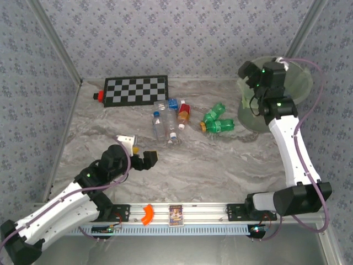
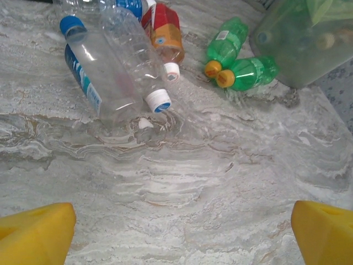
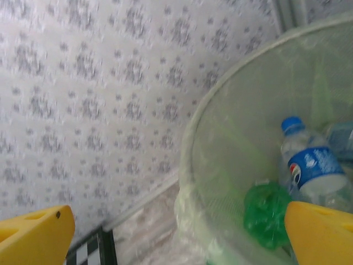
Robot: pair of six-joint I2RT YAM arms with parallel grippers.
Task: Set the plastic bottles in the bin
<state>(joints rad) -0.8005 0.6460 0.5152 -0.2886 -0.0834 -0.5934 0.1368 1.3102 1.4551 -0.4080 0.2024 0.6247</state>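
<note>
The marbled table carries the big pale-green bin at its far right corner, with at least three bottles inside, and the right gripper hangs at its left rim, fingers spread wide and empty. The left gripper sits low at the near left, fingers likewise apart, facing the loose bottles mid-table: clear ones, an orange-brown one, and two green ones near the bin.

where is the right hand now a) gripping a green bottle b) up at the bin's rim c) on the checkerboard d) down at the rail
b: the right hand is open at the rim of the bin, and its wrist view looks in at a blue-labelled bottle inside.
</note>
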